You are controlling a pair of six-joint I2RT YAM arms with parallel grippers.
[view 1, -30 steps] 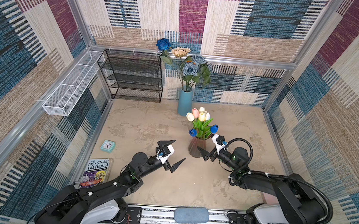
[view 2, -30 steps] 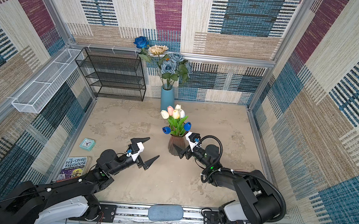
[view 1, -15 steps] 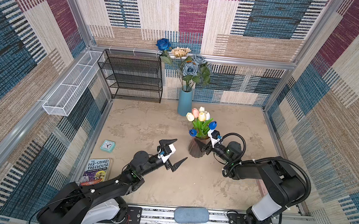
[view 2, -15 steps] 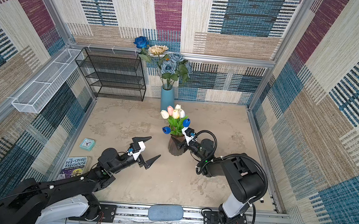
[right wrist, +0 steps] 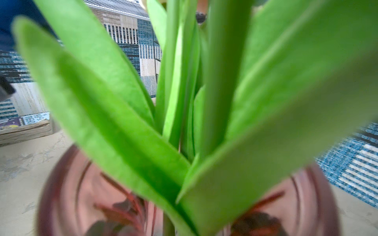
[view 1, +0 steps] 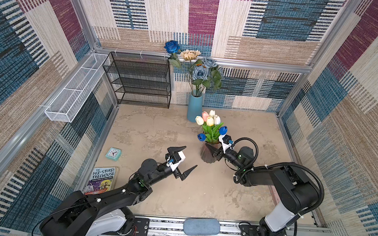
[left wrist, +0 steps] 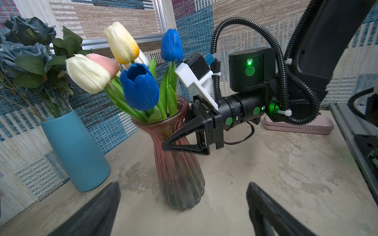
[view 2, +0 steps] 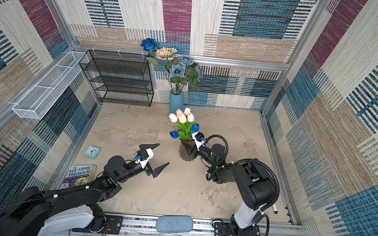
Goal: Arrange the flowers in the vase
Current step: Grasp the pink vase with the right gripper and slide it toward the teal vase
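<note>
Tulips [view 1: 210, 123] fill the pink vase [left wrist: 180, 179]. The right end effector [view 1: 212, 152] has narrowed astride its neck, seemingly steadying it, grip unconfirmed. The left end effector [view 1: 191, 156] gapes empty.

Left arm low, left fingers [view 1: 176, 149] spread wide; right arm reaching forward, right fingers [left wrist: 187, 149] narrower.

Woven patchwork walls [view 1: 275, 25], blue, maroon and beige, surround a mottled beige tabletop [view 1: 158, 129]; a black mesh rack [view 1: 139, 78] stands against one.

Top views overhead, sharing whole scene; left wrist faces pink vase [left wrist: 178, 173], near; right wrist against tulip leaves [right wrist: 122, 126].
</note>
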